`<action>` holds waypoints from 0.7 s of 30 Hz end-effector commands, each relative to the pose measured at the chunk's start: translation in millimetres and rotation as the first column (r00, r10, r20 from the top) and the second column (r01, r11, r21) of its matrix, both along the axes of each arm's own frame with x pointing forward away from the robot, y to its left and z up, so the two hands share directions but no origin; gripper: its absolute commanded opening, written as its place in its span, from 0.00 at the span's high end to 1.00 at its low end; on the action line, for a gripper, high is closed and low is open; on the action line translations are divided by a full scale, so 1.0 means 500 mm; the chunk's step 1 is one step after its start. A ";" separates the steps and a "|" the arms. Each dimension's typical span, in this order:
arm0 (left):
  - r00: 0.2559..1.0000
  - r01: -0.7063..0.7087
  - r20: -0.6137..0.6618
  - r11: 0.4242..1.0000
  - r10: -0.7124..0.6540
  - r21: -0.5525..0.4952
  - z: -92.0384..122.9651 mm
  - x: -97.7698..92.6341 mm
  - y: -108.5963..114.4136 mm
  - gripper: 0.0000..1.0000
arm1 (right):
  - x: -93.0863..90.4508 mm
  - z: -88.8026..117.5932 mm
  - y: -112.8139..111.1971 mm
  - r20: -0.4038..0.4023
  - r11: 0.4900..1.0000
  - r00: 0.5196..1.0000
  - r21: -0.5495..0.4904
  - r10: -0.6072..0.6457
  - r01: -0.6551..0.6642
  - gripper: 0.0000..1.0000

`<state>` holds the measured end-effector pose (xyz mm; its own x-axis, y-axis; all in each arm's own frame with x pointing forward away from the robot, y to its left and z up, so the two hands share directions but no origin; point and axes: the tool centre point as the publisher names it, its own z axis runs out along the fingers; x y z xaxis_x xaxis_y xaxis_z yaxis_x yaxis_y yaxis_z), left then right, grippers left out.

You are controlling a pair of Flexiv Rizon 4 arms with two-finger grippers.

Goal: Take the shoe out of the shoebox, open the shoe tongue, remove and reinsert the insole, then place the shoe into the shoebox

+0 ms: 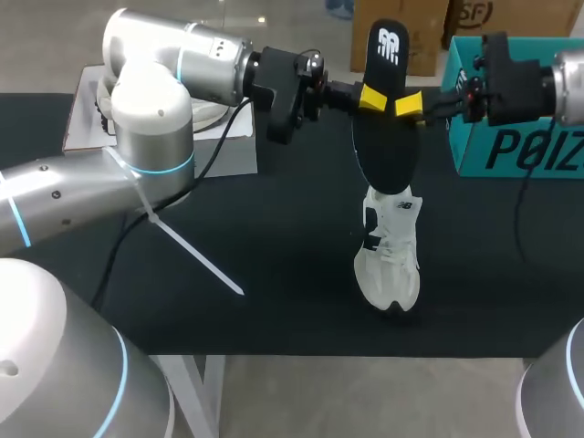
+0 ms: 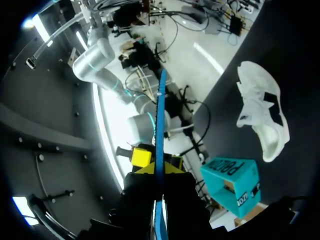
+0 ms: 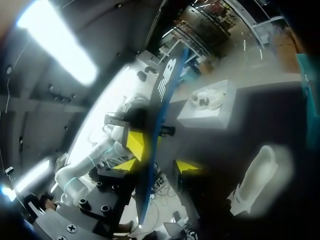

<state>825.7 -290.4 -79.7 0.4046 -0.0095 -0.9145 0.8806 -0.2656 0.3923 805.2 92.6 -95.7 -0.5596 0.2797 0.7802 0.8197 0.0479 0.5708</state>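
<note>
Two claws meet at the insole: my left claw pinches it, my right claw sits open around it. Letting go early could drop it.

Soft, even light from overhead leaves the white shoe bright on the dark table with a faint shadow under its toe, while ceiling light strips glare far behind it.

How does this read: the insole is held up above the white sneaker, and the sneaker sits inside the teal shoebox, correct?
No. The insole is held up above the white sneaker, but the sneaker stands on the black table, outside the teal shoebox. The head view shows it.
</note>
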 end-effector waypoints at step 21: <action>1.000 0.000 0.002 1.000 0.000 0.000 -0.001 0.001 -0.003 0.00 | -0.002 0.007 -0.012 0.019 0.999 0.999 -0.014 -0.040 0.040 1.00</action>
<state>825.8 -290.7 -79.5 0.4045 -0.0092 -0.9145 0.8807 -0.2656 0.3922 810.0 88.1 -92.6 -0.5688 0.2914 0.7691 0.8085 0.0265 0.5879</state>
